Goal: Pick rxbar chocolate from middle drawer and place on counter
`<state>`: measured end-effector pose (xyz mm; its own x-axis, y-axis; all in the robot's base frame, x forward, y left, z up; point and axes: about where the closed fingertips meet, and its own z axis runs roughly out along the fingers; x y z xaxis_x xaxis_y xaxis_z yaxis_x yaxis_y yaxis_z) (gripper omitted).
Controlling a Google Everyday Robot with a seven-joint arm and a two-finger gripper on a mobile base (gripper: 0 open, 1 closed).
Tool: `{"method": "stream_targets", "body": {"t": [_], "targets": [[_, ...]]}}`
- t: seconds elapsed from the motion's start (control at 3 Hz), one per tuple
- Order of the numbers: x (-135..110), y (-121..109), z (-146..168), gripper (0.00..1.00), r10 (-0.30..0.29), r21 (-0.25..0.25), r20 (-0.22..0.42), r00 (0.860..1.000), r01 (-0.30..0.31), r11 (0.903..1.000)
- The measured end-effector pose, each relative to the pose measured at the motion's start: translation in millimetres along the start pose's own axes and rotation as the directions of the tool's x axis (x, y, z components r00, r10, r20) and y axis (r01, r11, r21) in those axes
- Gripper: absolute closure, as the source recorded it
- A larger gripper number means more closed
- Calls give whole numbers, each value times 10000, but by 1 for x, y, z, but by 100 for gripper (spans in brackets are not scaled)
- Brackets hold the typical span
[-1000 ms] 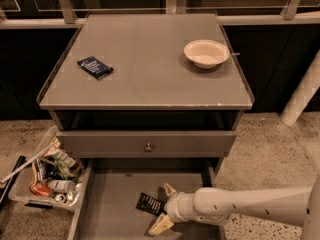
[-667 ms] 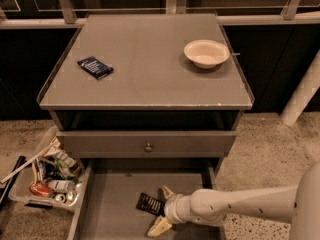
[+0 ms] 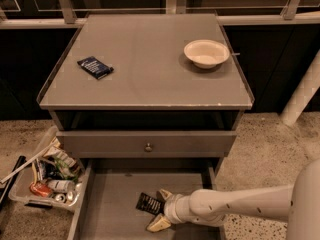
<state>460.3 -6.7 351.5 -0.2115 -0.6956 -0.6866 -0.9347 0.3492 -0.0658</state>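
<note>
— What has moved since a second ago?

— The white robot arm (image 3: 240,206) has slid a little to the left inside the open drawer, bringing the two-finger gripper (image 3: 161,209) closer to the bar. The bar itself lies where it lay before.

— Which bar?

— The small flat black rxbar chocolate (image 3: 148,203), a rectangular wrapper with rows of white lettering. It lies flat on the bare floor of the wide shallow grey middle drawer (image 3: 112,209), which is pulled out, and it sits a little right of the floor's middle.

— And the gripper?

— Spread wide, holding nothing. One tan fingertip (image 3: 164,194) sits just past the wrapper's far right corner, and the other fingertip (image 3: 158,224) is nearer the camera. The wrapper's right end lies at the mouth of the gap. I cannot tell whether either finger touches it.

— What is on top?

— The broad flat grey rectangular counter (image 3: 145,84) bears a dark blue packet with white print (image 3: 95,67) on its left. A shallow round white bowl (image 3: 206,52) sits at the back right, well apart from the packet.

— Anything else?

— Between the counter and the open drawer is a grey drawer front with a small round metal knob (image 3: 148,147). On the speckled floor left of the cabinet stands a clear plastic bin (image 3: 35,201) full of mixed packets and cans.
</note>
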Motion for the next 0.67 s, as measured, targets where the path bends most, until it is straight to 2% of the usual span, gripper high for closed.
{"method": "stream_targets", "body": {"t": [0.67], "targets": [[0,0,0,65,0,-1,0,10000,0,10000]]}}
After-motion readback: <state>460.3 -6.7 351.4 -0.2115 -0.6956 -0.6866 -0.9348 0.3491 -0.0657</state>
